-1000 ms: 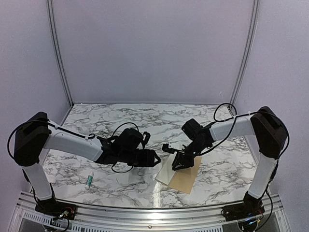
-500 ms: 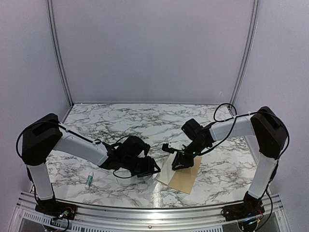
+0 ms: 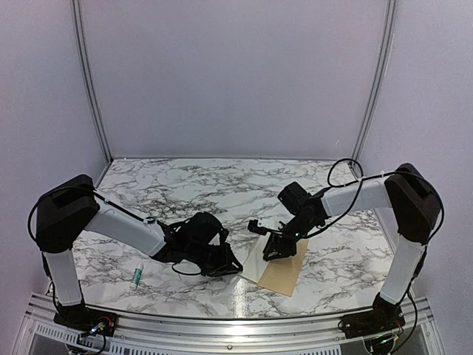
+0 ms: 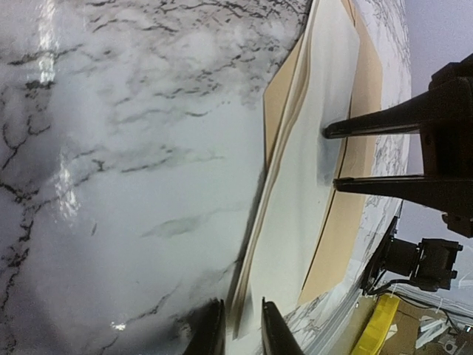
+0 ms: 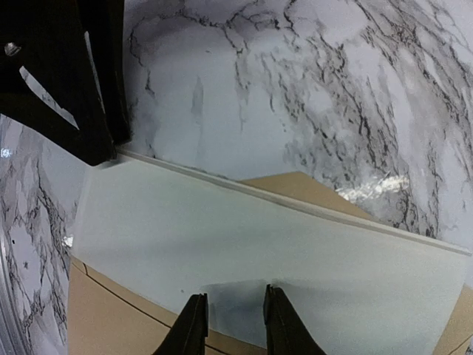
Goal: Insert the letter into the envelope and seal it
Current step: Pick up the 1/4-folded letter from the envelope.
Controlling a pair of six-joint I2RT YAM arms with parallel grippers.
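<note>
The letter [image 3: 253, 260], pale side up and folded, lies on the brown envelope [image 3: 286, 276] at the table's near middle. My right gripper [image 3: 272, 254] stands over the letter's middle, its jaws a little apart and both tips down on the paper [image 5: 259, 237]; nothing is between them [image 5: 235, 314]. My left gripper [image 3: 235, 268] is low at the letter's near-left corner. In the left wrist view its jaws [image 4: 242, 325] stand narrowly apart with the corner of the letter [image 4: 310, 185] between them, and a gap still shows. The envelope [image 4: 367, 111] shows beyond the sheet.
A white glue stick with a green cap [image 3: 136, 276] lies near the left arm's base. The marble table [image 3: 185, 185] ends at a metal rail close below the envelope. Grey walls stand on three sides.
My left arm has swung down and toward the near edge, to the letter's near-left corner, and its jaws have narrowed a lot. The right gripper, letter and envelope have not moved.
</note>
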